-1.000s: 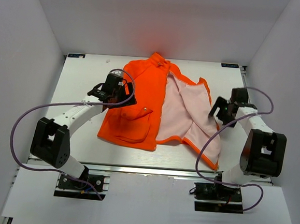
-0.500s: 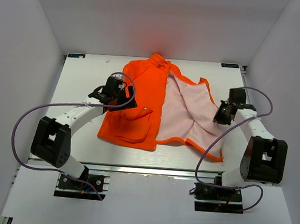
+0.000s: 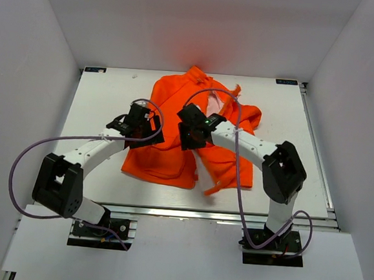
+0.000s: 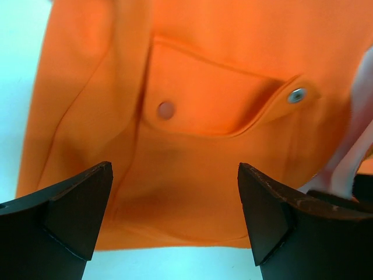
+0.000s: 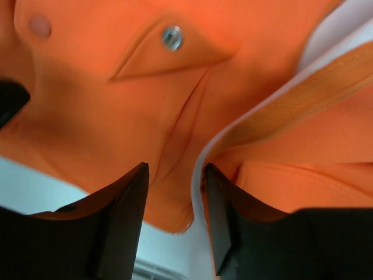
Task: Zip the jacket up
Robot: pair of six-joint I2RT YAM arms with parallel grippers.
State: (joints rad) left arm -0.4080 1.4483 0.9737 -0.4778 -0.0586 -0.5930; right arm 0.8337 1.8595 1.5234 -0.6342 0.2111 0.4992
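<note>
The orange jacket [image 3: 163, 157] lies on the white table [image 3: 99, 101]. Its right panel [image 3: 234, 160] is folded over onto the pale lining, orange side up. My right gripper [image 3: 188, 135] hovers at the jacket's middle with a narrow gap between its jaws. In the right wrist view the gripper [image 5: 175, 175] has the light zipper edge [image 5: 214, 146] running beside its right finger, over the left panel near a snap [image 5: 172, 37]. My left gripper [image 3: 147, 131] is wide open and empty over the left panel. In the left wrist view the gripper [image 4: 175, 166] is just above the flap pocket [image 4: 215, 93] and hem.
White enclosure walls stand on the left, back and right. Purple cables [image 3: 23, 159] loop from both arms. The right arm [image 3: 251, 145] lies across the jacket's right half. A metal rail [image 3: 181, 212] runs along the table's near edge.
My right arm has swung from the jacket's right edge to its middle, and the right panel has flipped over the lining. My left gripper has barely moved.
</note>
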